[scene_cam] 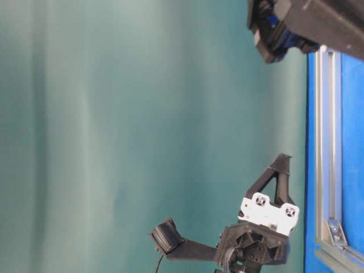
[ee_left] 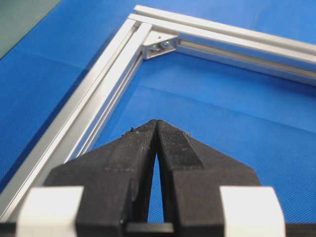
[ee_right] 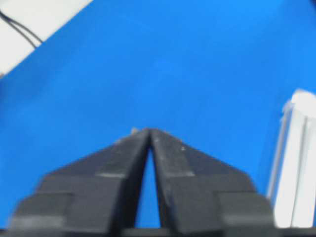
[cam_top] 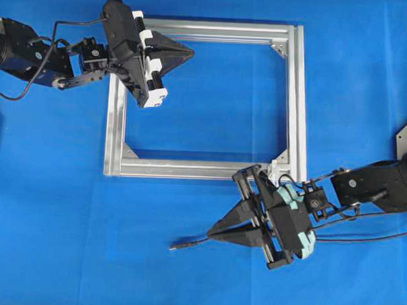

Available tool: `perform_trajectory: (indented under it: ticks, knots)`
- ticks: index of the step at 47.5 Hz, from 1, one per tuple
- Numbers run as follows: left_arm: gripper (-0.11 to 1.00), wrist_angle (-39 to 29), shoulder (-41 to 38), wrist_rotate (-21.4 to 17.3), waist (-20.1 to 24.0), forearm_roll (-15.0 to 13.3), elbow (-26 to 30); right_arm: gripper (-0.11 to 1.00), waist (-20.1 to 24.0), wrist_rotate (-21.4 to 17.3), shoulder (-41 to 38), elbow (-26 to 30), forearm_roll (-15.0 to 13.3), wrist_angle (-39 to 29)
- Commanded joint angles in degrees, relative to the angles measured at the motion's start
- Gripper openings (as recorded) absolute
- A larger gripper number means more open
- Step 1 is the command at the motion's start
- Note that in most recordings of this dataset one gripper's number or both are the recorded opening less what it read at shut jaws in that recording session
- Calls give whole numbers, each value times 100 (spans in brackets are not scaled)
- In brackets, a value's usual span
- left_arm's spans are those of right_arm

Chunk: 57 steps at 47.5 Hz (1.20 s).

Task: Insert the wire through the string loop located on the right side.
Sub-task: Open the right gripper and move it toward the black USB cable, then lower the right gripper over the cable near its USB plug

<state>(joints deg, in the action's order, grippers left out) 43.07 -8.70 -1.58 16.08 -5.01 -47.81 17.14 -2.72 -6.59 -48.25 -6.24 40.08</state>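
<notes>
The wire (cam_top: 189, 244) is a thin black cable ending in a slim dark plug. The plug lies flat on the blue mat, below the silver frame's (cam_top: 297, 96) bottom rail, pointing left. The string loop cannot be made out.

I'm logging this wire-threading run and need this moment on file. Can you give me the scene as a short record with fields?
surface: blue mat
frame: silver aluminium frame lying flat on the mat
left pincer: tips together, holding nothing, just inside the middle of the frame's top rail
right pincer: tips together below the middle of the frame's bottom rail
wire: on the mat, plug end by the right pincer's tips; grip not discernible
string loop: not discernible
</notes>
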Motion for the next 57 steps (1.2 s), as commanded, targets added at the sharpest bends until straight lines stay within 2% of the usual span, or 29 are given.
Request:
perform_trajectory:
  ticks: [1, 11, 14, 19, 43, 57]
  knots:
    - [0, 26, 176, 0, 18, 18, 105, 18, 62, -62, 167, 44, 9, -9]
    - [0, 26, 176, 0, 18, 18, 105, 79, 79, -185, 158, 35, 70, -97]
    - [0, 26, 176, 0, 18, 18, 105, 91, 79, -185, 158, 44, 105, -132]
    - [0, 26, 176, 0, 18, 18, 105, 88, 79, -185, 105, 53, 158, -149]
    - [0, 26, 193, 9, 18, 18, 62, 90, 272, -193, -993, 272, 817, 325]
    - [0, 26, 193, 18, 18, 9, 44, 90, 281, -202, -1345, 404, 932, 448]
